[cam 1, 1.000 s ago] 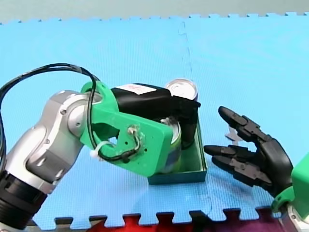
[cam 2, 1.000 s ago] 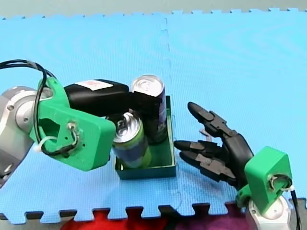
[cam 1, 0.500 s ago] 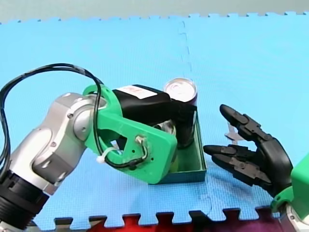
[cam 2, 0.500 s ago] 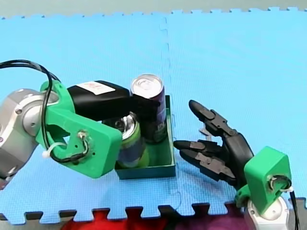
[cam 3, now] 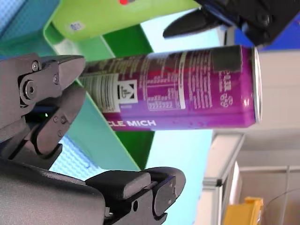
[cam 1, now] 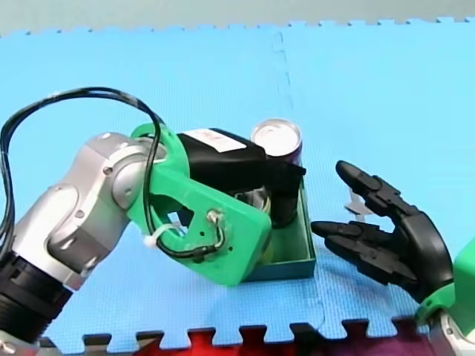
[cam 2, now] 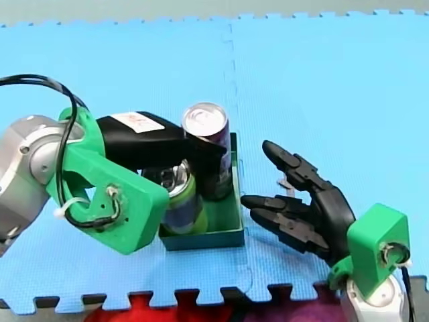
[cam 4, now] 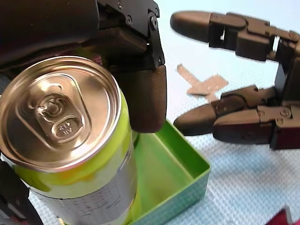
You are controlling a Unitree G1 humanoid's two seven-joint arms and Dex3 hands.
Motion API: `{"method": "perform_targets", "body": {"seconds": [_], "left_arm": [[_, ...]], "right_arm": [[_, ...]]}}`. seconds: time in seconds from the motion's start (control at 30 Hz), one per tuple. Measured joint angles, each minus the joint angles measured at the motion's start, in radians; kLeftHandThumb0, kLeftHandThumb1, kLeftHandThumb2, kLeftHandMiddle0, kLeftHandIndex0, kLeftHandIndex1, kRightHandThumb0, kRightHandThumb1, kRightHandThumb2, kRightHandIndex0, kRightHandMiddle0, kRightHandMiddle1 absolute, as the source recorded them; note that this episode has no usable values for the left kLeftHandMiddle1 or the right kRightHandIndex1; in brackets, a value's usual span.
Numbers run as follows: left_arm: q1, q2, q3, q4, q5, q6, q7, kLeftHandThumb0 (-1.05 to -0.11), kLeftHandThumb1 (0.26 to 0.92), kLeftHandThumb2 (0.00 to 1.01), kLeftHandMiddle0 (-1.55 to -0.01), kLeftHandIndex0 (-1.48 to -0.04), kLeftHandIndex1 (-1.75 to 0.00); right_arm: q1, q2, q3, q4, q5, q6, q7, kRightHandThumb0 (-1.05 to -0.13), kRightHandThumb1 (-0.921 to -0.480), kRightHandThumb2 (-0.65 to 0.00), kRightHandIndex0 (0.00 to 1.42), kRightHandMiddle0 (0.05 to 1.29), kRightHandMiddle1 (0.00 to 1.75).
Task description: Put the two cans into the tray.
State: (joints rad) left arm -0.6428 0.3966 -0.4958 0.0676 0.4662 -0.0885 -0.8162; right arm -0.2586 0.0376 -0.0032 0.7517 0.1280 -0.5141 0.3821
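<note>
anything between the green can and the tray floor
Nothing visible does. The left robot hand holds the green can at the tray's near end; the purple can stands beside it at the far end. The right robot hand is outside the tray.

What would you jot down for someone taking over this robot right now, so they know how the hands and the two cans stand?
Left hand: shut on the green can, reaching over the tray.
Right hand: open, holding nothing, just right of the tray.
Purple can: upright at the tray's far end. Done.
Green can: lowered between the tray walls, in front of the purple can; whether its base rests on the tray floor is hidden.
Left to do: seat the green can, release it, draw the left hand clear without knocking the purple can.
</note>
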Motion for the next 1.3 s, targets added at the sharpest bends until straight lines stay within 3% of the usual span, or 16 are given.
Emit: {"method": "perform_targets", "body": {"seconds": [0.03, 0.1, 0.17, 0.23, 0.3, 0.37, 0.47, 0.57, 0.73, 0.83, 0.93, 1.13, 1.2, 1.3], "left_arm": [[-0.004, 0.002, 0.0, -0.009, -0.006, 0.022, -0.026, -0.805, 0.8, 0.0, -0.7, -0.64, -0.06], [-0.015, 0.007, 0.0, -0.023, -0.026, 0.061, -0.078, -0.832, 0.802, 0.0, -0.69, -0.57, -0.01], [-0.025, 0.011, 0.003, -0.027, -0.051, 0.085, -0.116, -0.856, 0.806, 0.0, -0.69, -0.54, 0.0], [-0.03, 0.014, 0.007, -0.028, -0.07, 0.098, -0.135, -0.884, 0.813, 0.0, -0.67, -0.52, 0.0], [-0.031, 0.018, 0.01, -0.036, -0.08, 0.106, -0.143, -0.938, 0.822, 0.01, -0.54, -0.44, 0.0], [-0.029, 0.023, 0.012, -0.053, -0.084, 0.118, -0.151, -0.976, 0.827, 0.01, -0.43, -0.37, 0.0], [-0.025, 0.032, 0.021, -0.088, -0.095, 0.143, -0.158, -1.032, 0.846, 0.01, -0.4, -0.34, 0.0], [-0.022, 0.036, 0.023, -0.112, -0.098, 0.176, -0.164, -1.046, 0.856, 0.01, -0.39, -0.33, 0.0], [-0.022, 0.037, 0.024, -0.122, -0.117, 0.2, -0.171, -1.048, 0.865, 0.01, -0.37, -0.31, 0.0], [-0.022, 0.036, 0.026, -0.125, -0.131, 0.218, -0.173, -1.048, 0.867, 0.01, -0.35, -0.29, 0.0], [-0.022, 0.034, 0.031, -0.128, -0.147, 0.237, -0.173, -1.048, 0.866, 0.01, -0.33, -0.27, 0.0], [-0.017, 0.02, 0.044, -0.151, -0.156, 0.245, -0.119, -1.048, 0.863, 0.0, -0.31, -0.25, 0.0], [-0.007, 0.01, 0.054, -0.173, -0.145, 0.268, -0.077, -1.048, 0.864, 0.0, -0.32, -0.25, 0.0], [0.006, 0.007, 0.06, -0.19, -0.118, 0.246, -0.014, -1.048, 0.873, 0.01, -0.38, -0.26, -0.01]], "right_arm": [[-0.001, 0.001, -0.003, 0.001, 0.0, 0.008, -0.007, -0.895, -0.911, -0.001, 0.82, 0.52, 0.04], [-0.003, 0.004, -0.009, -0.001, -0.003, 0.045, -0.035, -0.897, -0.909, 0.0, 0.74, 0.53, 0.03], [-0.003, 0.003, -0.007, -0.012, -0.025, 0.091, -0.07, -0.902, -0.909, 0.0, 0.68, 0.54, 0.02], [0.002, -0.002, 0.003, -0.034, -0.054, 0.123, -0.1, -0.909, -0.914, -0.001, 0.73, 0.56, 0.01], [0.01, -0.006, 0.013, -0.062, -0.072, 0.144, -0.115, -0.913, -0.919, -0.003, 0.75, 0.56, 0.0], [0.02, -0.009, 0.017, -0.085, -0.076, 0.16, -0.119, -0.914, -0.921, -0.005, 0.77, 0.56, 0.0], [0.031, -0.008, 0.02, -0.109, -0.074, 0.175, -0.121, -0.915, -0.921, -0.009, 0.77, 0.57, 0.0], [0.034, -0.004, 0.02, -0.117, -0.072, 0.181, -0.122, -0.92, -0.921, -0.012, 0.77, 0.57, 0.0], [0.033, -0.002, 0.023, -0.114, -0.072, 0.181, -0.12, -0.937, -0.921, -0.02, 0.78, 0.56, 0.0], [0.031, -0.006, 0.029, -0.109, -0.073, 0.173, -0.101, -0.948, -0.921, -0.023, 0.79, 0.55, 0.0], [0.025, -0.011, 0.03, -0.092, -0.065, 0.144, -0.063, -0.959, -0.921, -0.022, 0.81, 0.54, 0.0], [0.003, -0.006, 0.012, -0.012, -0.02, 0.044, 0.014, -0.975, -0.919, -0.011, 0.84, 0.51, 0.0], [-0.002, -0.002, 0.006, 0.003, -0.008, 0.028, 0.031, -0.978, -0.916, -0.007, 0.85, 0.49, 0.0], [-0.004, 0.001, -0.001, 0.011, 0.006, 0.025, 0.045, -0.975, -0.906, -0.001, 0.82, 0.46, 0.0]]}}
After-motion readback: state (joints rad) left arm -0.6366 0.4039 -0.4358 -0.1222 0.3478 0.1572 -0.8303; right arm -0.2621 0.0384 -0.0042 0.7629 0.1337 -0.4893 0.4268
